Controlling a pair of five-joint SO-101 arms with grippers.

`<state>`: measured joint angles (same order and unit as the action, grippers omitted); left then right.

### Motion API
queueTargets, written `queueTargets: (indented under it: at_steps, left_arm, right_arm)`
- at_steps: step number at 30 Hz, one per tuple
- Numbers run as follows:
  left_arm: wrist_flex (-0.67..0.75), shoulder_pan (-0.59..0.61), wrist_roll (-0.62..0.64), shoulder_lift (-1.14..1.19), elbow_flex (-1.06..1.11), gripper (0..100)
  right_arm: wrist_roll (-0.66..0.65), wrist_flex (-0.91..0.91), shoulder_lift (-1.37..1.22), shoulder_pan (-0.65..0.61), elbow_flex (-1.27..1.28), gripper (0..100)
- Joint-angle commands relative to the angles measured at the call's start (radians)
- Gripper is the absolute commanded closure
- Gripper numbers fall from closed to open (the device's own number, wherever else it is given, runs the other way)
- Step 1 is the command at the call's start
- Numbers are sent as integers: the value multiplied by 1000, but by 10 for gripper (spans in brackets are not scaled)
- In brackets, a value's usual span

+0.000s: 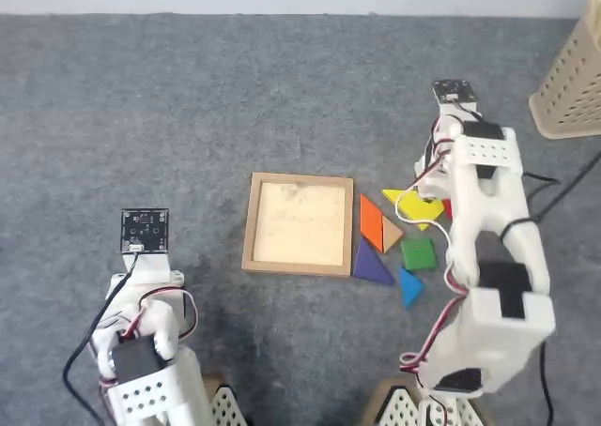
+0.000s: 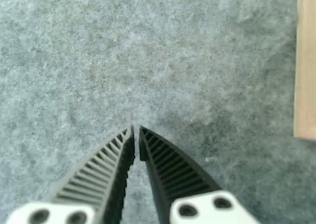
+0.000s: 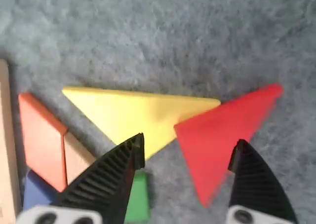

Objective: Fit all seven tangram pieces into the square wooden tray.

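While the left hand [image 2: 136,131] sits clenched, the right hand [image 3: 190,155] gapes released astride the red triangle [image 3: 219,128].

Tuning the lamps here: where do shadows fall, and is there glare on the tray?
High view: a soft shadow darkens the carpet beside the tray; no glare on its wood. Left wrist view: a dim patch ahead of the left end effector. Right wrist view: a thin shadow lines one edge of the yellow triangle.

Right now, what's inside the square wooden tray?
Nothing: the tray shows bare wood inside, none of it covered. The pieces lie beside it on the carpet.
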<state>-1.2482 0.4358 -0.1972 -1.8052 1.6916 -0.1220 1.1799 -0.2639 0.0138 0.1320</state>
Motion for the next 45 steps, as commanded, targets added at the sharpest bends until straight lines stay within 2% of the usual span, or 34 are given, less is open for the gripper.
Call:
queueTargets:
  at_steps: [1,12,18,27,36,38,42,45]
  left_arm:
    - [-8,5,-5,-14,-7,987]
    - [-8,5,-5,-14,-7,987]
    - [-8,5,-5,-14,-7,987]
    - [-8,5,-5,-14,-7,987]
    - [-8,5,-5,-14,-7,987]
    - [-8,5,-5,-14,-7,987]
    - [-8,5,-5,-14,-7,987]
    - [-8,5,-5,-14,-7,987]
  right_arm:
    - [40,8,-28,16,-78,723]
    - [55,-1,-151,48,-100,728]
    - [52,2,-159,54,-95,867]
    - [52,8,-143,54,-95,994]
    - [52,-15,166,48,68,987]
    - [51,-33,222,54,103,939]
    - [49,-44,196,64,115,775]
    - [5,-39,113,56,78,742]
